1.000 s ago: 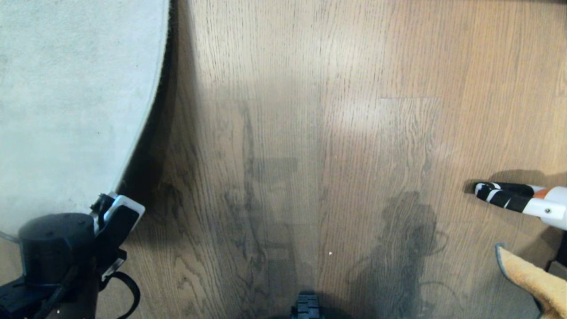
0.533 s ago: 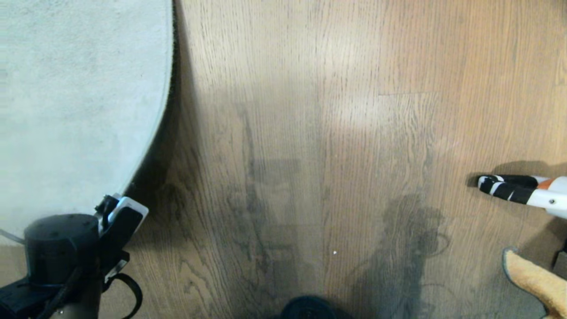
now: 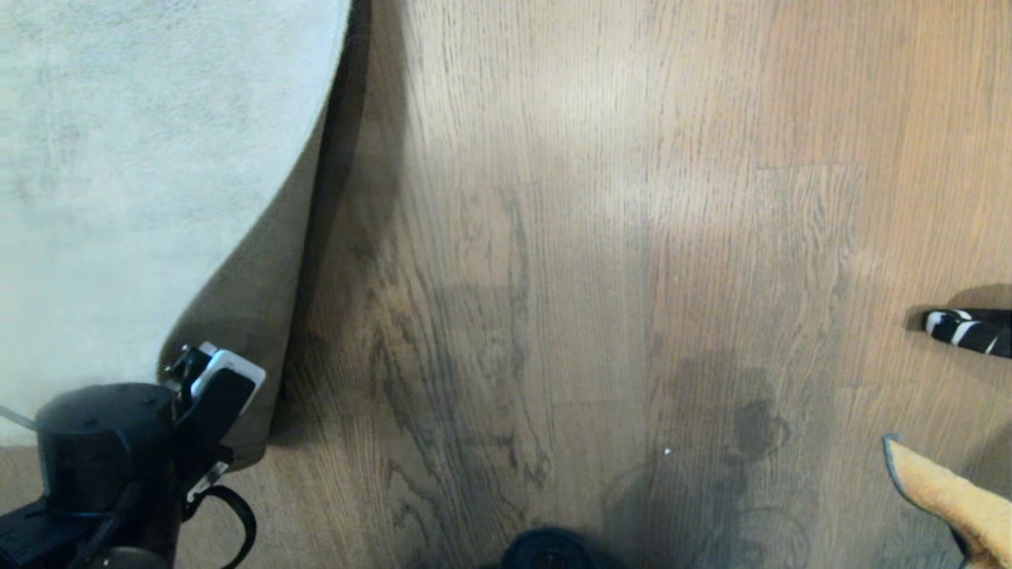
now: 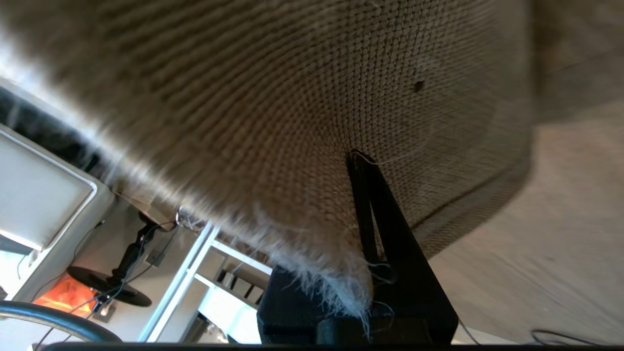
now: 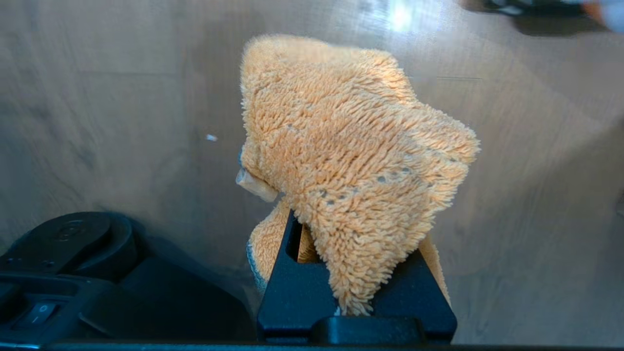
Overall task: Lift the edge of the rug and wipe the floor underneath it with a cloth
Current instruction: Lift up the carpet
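At lower left, the left gripper (image 3: 190,371) pinches the rug (image 3: 142,197) edge above the floor (image 3: 593,237); it could slip free. The right gripper (image 5: 356,292) clamps the cloth (image 3: 953,494), lower right.

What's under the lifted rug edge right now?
Under the raised rug corner, its tan woven backing shows, with shadowed wood floor just beneath the lip. Floor farther in is covered by the rug, so its state can't be seen.

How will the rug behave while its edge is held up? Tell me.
Likely floppy: the rug curls where the left gripper pinches its edge, showing woven backing. Probably heavy, since only that edge is raised off the floor. The backing's coarse weave should resist slipping.
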